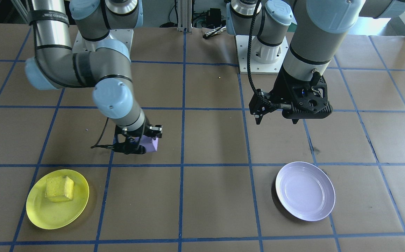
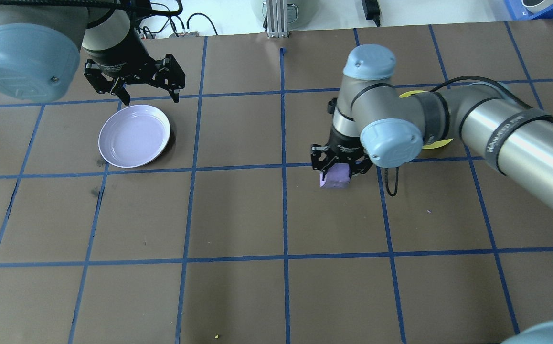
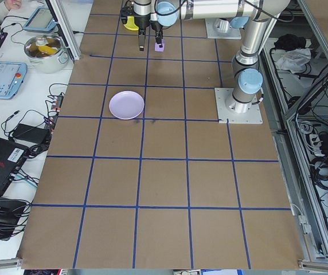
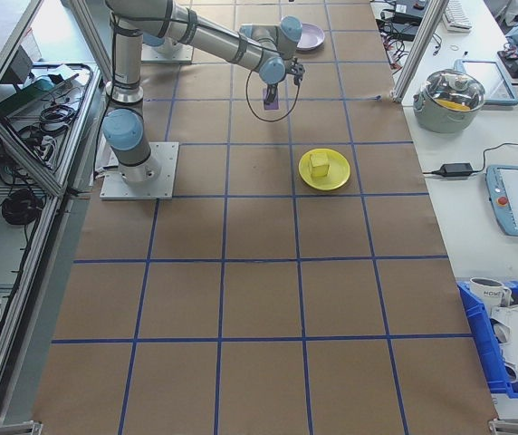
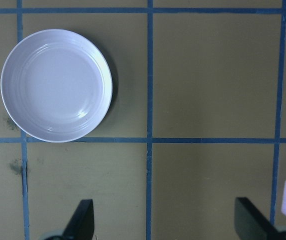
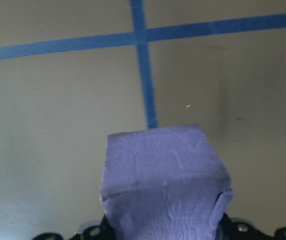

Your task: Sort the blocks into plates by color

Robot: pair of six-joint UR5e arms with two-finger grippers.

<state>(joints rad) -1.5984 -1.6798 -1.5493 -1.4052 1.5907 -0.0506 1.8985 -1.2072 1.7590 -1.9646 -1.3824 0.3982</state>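
The light purple block [image 1: 152, 144] is between the fingers of my right gripper [image 1: 143, 147], which is shut on it low over the brown paper; I cannot tell whether it touches the table. The right wrist view shows the same purple block [image 6: 163, 185] close up. A yellow block [image 1: 59, 188] lies in the yellow plate [image 1: 48, 217]. The lavender plate [image 1: 305, 190] holds nothing. My left gripper [image 2: 145, 93] hangs open and holds nothing just beyond that lavender plate [image 2: 134, 135]. In the overhead view my right arm hides most of the yellow plate [image 2: 436, 143].
The table is brown paper with a blue tape grid. The two arm bases [image 1: 262, 52] stand at the robot's edge. Side benches carry a metal pot [image 4: 458, 95], tablets and cables, and a blue bin [image 4: 513, 349] sits off the table's corner.
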